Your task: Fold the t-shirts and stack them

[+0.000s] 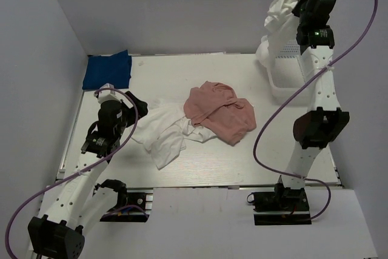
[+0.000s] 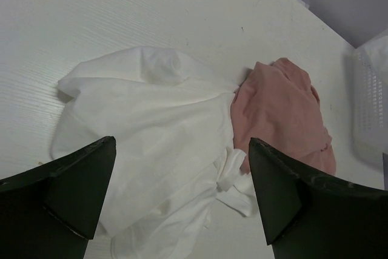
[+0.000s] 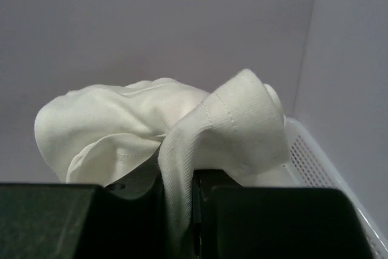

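Note:
A crumpled white t-shirt (image 1: 160,131) (image 2: 151,137) lies mid-table, touching a crumpled dusty-pink t-shirt (image 1: 219,112) (image 2: 282,110) on its right. A folded royal-blue t-shirt (image 1: 108,69) rests at the far left corner. My left gripper (image 1: 134,108) (image 2: 182,189) hovers open well above the table by the white shirt's far left part, nothing between its fingers. High at the back right, my right gripper (image 1: 298,5) (image 3: 182,192) is shut on the ribbed collar of another white t-shirt (image 1: 280,13) (image 3: 151,125), which hangs lifted above the basket.
A white mesh basket (image 1: 285,74) (image 3: 315,156) stands at the right edge of the table under the right arm. Grey walls close in the back and both sides. Bare tabletop (image 1: 182,71) lies between the blue shirt and the basket.

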